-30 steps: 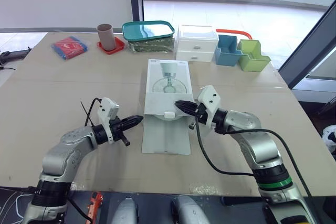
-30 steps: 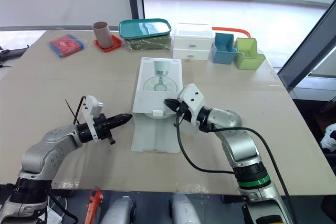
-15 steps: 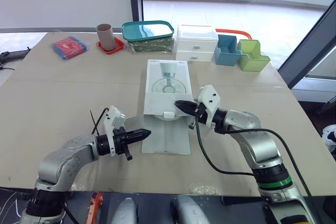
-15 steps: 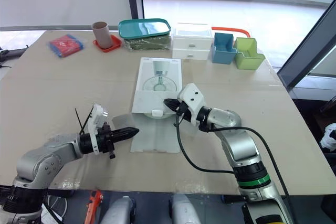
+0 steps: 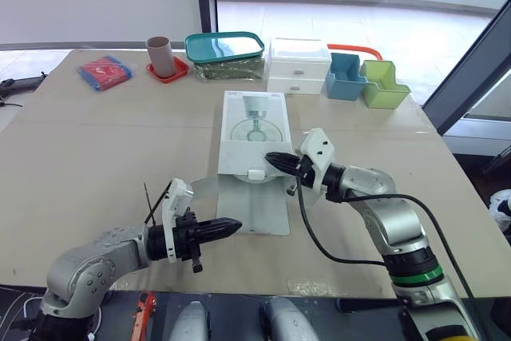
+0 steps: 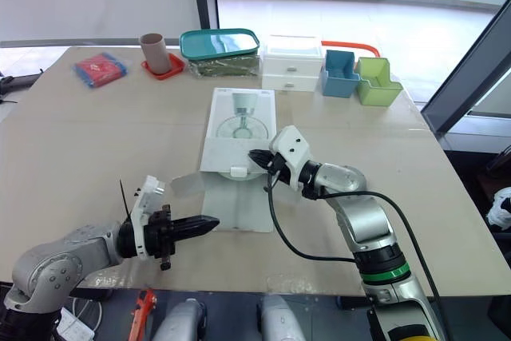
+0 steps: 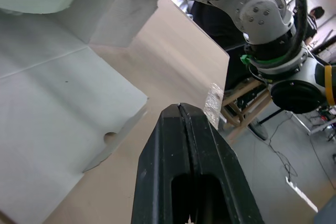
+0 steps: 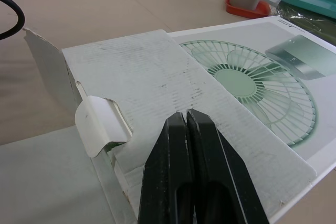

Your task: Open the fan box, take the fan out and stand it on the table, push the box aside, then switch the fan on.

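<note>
White cardboard fan box is lying unflapped beneath your closed right pincer; left pincer closed too; be opening right before reaching inside.

A flat white cardboard fan box, its top printed with a pale green fan picture, lies flat near the white two-drawer chest, its long side running straight away from that chest. The end farthest from the chest is open. There the large lid flap lies spread flat, a small curled tab sits at the mouth, and a side flap juts out to the left.
</note>
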`<action>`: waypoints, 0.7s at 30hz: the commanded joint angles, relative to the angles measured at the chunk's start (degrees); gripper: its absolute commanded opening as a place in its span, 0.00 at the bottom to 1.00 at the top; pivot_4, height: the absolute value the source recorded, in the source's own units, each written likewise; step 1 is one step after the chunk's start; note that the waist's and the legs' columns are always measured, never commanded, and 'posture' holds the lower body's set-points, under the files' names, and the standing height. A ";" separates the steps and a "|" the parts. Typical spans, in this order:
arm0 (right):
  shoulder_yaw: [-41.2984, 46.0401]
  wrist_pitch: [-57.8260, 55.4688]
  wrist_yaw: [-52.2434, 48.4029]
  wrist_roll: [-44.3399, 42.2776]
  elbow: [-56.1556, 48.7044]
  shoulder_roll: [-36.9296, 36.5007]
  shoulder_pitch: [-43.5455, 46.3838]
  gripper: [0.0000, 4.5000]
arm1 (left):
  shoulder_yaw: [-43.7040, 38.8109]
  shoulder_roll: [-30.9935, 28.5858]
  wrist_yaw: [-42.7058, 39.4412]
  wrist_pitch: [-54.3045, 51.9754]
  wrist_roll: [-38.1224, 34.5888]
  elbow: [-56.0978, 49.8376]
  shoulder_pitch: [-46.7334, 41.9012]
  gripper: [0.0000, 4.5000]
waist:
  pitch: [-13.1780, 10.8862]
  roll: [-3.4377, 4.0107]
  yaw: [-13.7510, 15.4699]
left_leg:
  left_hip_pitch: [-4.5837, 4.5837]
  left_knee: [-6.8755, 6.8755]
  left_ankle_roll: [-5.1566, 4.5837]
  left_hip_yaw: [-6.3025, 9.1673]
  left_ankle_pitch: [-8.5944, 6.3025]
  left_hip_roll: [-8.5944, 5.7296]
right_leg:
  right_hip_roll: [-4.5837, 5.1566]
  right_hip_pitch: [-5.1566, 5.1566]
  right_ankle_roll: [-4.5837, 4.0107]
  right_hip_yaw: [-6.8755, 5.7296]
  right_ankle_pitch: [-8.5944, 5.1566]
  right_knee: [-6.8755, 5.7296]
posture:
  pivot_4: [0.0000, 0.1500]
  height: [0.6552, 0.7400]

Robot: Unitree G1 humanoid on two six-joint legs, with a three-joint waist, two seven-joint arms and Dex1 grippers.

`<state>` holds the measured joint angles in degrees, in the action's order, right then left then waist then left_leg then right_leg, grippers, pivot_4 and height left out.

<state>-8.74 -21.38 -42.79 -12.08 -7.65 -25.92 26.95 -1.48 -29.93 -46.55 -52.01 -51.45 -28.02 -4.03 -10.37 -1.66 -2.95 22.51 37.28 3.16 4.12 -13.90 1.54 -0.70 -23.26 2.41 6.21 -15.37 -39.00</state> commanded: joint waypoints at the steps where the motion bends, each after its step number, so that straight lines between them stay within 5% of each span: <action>1: -0.21 -0.18 -0.42 0.08 0.26 0.11 0.28 0.01 | -1.32 0.27 0.44 1.65 -1.38 -1.36 0.98 0.00 | 0.00 0.00 -0.03 | -0.01 0.00 0.00 0.00 0.00 0.01 | 0.00 0.00 -0.01 0.00 -0.01 0.00 | 1.00 1.00; 12: -0.07 -0.27 -0.19 0.19 0.18 0.31 0.25 0.01 | -3.30 1.23 6.03 -0.60 -5.56 -0.78 3.97 0.00 | 0.00 0.00 0.01 | -0.01 -0.01 0.00 -0.01 0.00 0.01 | 0.00 -0.01 0.00 0.01 -0.04 0.00 | 1.00 1.00; 16: -0.09 -0.65 -0.27 0.17 -0.08 0.11 0.23 0.01 | -4.07 8.79 19.61 -12.01 -15.81 10.66 -2.86 0.00 | 0.02 0.04 0.13 | -0.01 -0.01 0.00 0.00 0.00 0.00 | 0.01 0.01 -0.03 0.00 -0.03 0.00 | 1.00 1.00; 21: 0.20 -1.23 -0.10 0.13 -1.04 -0.27 -0.38 0.01 | -6.33 11.05 25.73 -16.97 -21.45 16.02 -6.48 0.00 | 0.02 -0.07 -0.15 | 0.00 0.08 -0.01 -0.01 -0.02 0.00 | 0.00 0.03 0.31 0.04 -0.11 0.02 | 1.00 1.00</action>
<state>-8.91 -21.93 -43.02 -12.02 -7.55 -25.68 27.28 -5.15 -19.93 -25.12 -65.78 -68.01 -14.87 -8.01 -10.34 -1.73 -3.10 22.51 37.34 3.14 4.12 -13.92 1.54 -0.70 -23.24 2.67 6.25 -15.46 -38.99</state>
